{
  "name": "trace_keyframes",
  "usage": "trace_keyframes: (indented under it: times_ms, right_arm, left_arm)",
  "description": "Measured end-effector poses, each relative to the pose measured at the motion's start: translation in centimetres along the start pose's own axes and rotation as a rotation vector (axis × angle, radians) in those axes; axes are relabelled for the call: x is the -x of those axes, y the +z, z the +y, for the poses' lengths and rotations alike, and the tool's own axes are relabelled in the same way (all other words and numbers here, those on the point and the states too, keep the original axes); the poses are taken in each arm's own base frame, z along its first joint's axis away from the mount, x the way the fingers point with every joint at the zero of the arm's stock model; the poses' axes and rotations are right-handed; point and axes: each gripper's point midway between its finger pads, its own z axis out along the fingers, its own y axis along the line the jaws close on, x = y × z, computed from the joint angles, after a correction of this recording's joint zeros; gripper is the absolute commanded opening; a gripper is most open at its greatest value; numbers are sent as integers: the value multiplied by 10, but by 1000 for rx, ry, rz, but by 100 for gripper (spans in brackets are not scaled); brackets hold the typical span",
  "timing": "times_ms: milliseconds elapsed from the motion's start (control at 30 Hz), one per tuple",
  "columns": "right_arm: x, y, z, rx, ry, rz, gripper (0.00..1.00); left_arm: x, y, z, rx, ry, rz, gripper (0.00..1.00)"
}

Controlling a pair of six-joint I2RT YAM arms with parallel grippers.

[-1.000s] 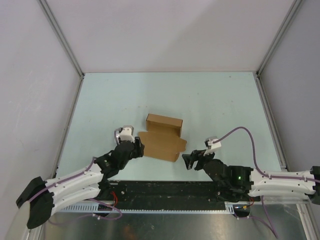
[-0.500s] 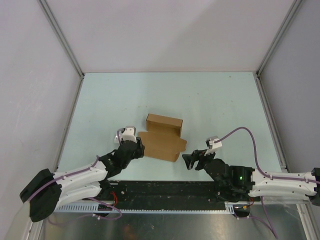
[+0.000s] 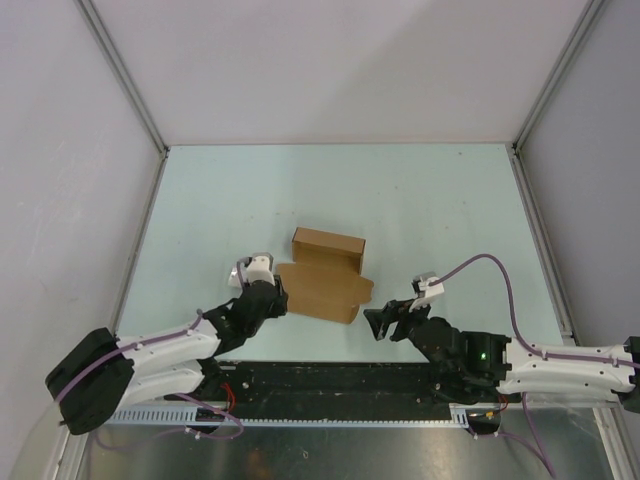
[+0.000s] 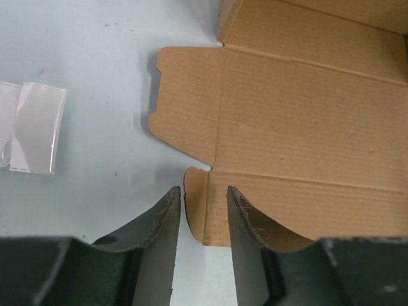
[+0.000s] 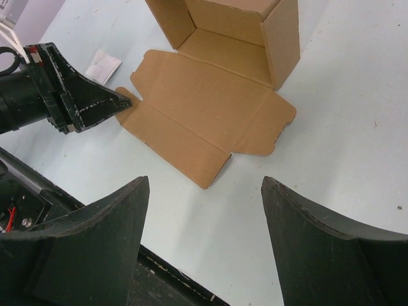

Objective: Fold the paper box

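Observation:
The paper box (image 3: 325,275) is plain brown cardboard; its far part stands up as a shallow open tray and its lid panel with side flaps lies flat toward me. In the left wrist view the box (image 4: 306,127) fills the upper right. My left gripper (image 4: 204,191) sits at the lid's near left corner, its narrowly open fingers straddling the small corner tab (image 4: 196,204) without visibly pinching it. It shows as the left gripper (image 3: 280,293) from above. The right gripper (image 3: 375,322) hovers wide open and empty just short of the lid's near right corner (image 5: 210,182), which lies apart from it.
A small white scrap of paper (image 4: 35,127) lies on the pale table left of the box, also visible as the scrap (image 5: 102,64) beyond the left gripper's fingers (image 5: 95,105). A black rail (image 3: 330,385) runs along the near table edge.
The left gripper's jaws have narrowed around the corner tab, and the left arm's rear part has swung slightly rightward. The box and the right arm have stayed put.

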Motion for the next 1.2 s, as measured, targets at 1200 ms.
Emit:
trace_keyframes:
  times_ms: [1200]
  right_arm:
    - [2,-13,7,42,-9,-16,75]
  left_arm:
    - [-12,14,-40,124,389,119,11]
